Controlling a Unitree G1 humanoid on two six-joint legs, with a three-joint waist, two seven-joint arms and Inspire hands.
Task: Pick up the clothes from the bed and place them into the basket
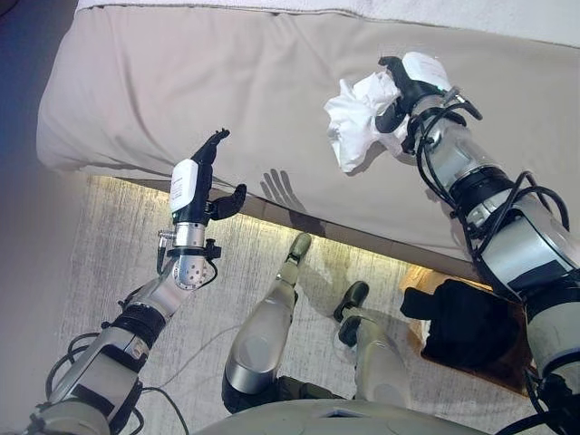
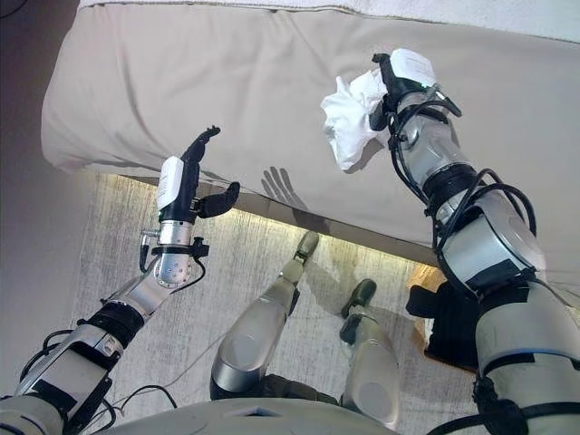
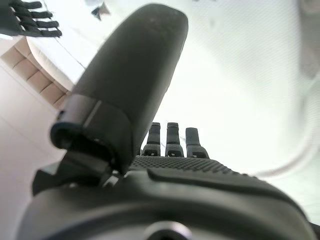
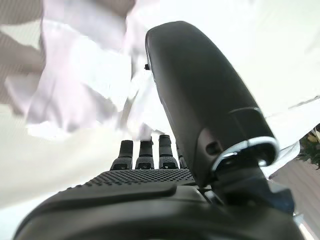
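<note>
Beige bed (image 1: 227,82) above pale rug (image 1: 118,245); white cloth (image 1: 358,118) at open right hand (image 1: 408,86) near front edge; left hand (image 1: 195,186) spread, empty; basket (image 1: 471,340) on floor.

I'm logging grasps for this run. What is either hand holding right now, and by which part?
The right hand is open at the white garment, not yet gripping it; the garment lies crumpled on the bed. The left hand is open and empty.

Bright, even daylight over the bed (image 1: 227,82). Warm glow along the strip under its edge, spilling onto the rug (image 1: 118,245). Soft hand-shaped shadow on the bed's side. Dim and bluish at the far left. Washed-out glare in both wrist views, cloth (image 4: 85,85) there blurred, thumbs out of focus.
</note>
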